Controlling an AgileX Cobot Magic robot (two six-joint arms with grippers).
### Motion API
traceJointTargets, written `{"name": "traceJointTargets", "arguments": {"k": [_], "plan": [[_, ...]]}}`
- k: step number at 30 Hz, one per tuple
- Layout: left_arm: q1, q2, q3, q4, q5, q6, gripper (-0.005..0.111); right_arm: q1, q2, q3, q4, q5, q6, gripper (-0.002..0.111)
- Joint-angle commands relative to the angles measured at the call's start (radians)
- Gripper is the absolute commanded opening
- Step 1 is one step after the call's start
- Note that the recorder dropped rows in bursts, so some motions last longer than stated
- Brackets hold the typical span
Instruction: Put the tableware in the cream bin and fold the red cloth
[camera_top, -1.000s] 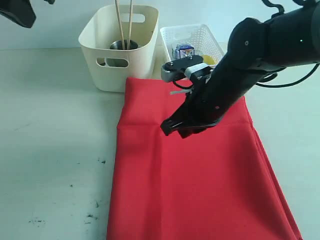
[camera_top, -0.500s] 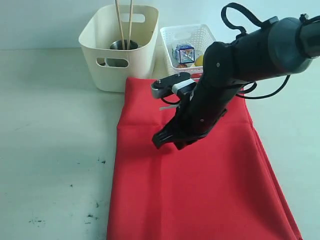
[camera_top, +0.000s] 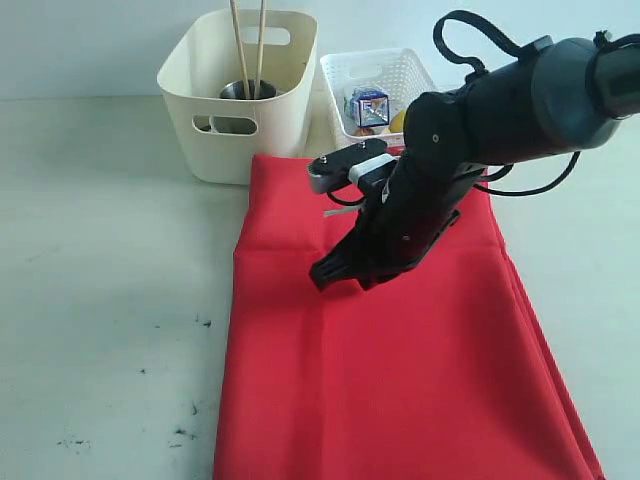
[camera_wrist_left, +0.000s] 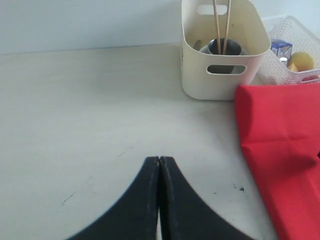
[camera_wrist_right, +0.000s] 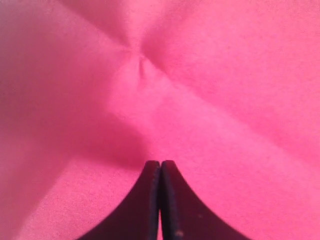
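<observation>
Two hands, both closed and empty. My left hand (camera_wrist_left: 159, 165) hangs over bare desk (camera_wrist_left: 75, 110). At the desk's far edge the cream bin (camera_top: 200, 110) holds the chopsticks (camera_top: 240, 45) and steel cup (camera_top: 245, 92). The red cloth (camera_top: 400, 380) runs from the bin's foot to the near edge. It looks light and limp, so I'd pinch a corner or hem. My right hand (camera_top: 320, 277) sits low over its far-left part; a second ago it was higher and further right.

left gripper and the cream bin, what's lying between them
Only bare table, as the left wrist view shows, between the left gripper and the cream bin; the red cloth lies aside.
</observation>
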Motion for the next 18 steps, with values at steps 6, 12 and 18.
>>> {"name": "traceJointTargets", "arguments": {"k": [6,12,18], "plan": [[0.003,-0.126,0.077,0.011,-0.042,-0.021,0.0,0.002,0.066,-0.008,-0.011,0.026,0.032,0.0],[0.003,-0.134,0.095,0.011,-0.042,-0.022,0.0,0.002,0.07,-0.008,-0.043,0.066,0.032,0.0],[0.003,-0.134,0.097,0.011,-0.044,-0.022,0.0,0.002,0.07,-0.008,-0.093,0.109,0.081,0.0]]}}
